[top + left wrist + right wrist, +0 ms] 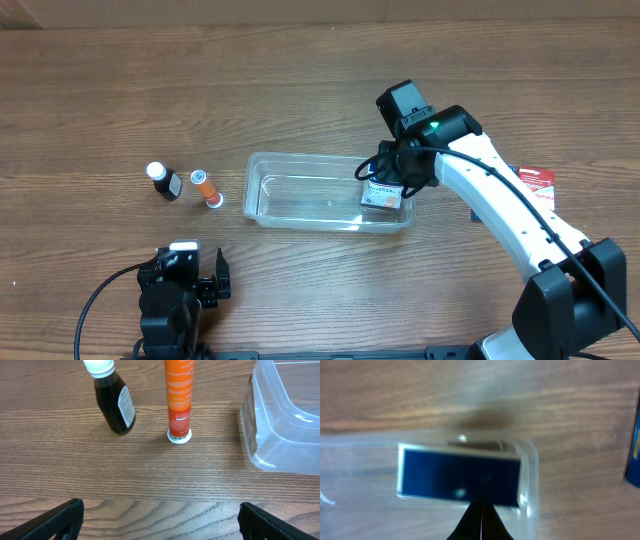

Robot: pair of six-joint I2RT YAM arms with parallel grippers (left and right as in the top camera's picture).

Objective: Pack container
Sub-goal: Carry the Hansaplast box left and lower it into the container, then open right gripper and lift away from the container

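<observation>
Well left of the container (330,190), a dark bottle (115,405) with a white cap and, nearer the container, an orange tube (179,400) stood upright on the tabletop (300,60), close together but not touching. My left claw (160,520) hung short of them, spread wide with nothing in it. I judged both to be narrow and tippy, the tube most of all since it stood on its cap, so a finger brushing one while reaching for the other could knock it rolling. The container, a clear tub lying open just right of the tube, held a single box (385,195) at its right end, close against the end wall; the rest of it was bare. My right claw (480,520) sat over that box with its fingers drawn together to a point at the box's edge, though the blur kept me from telling whether they nipped it. Pressing or dragging there, I reckoned, could shove the light container sideways or tip the box. Beyond the container's right end lay a red packet (536,180).
</observation>
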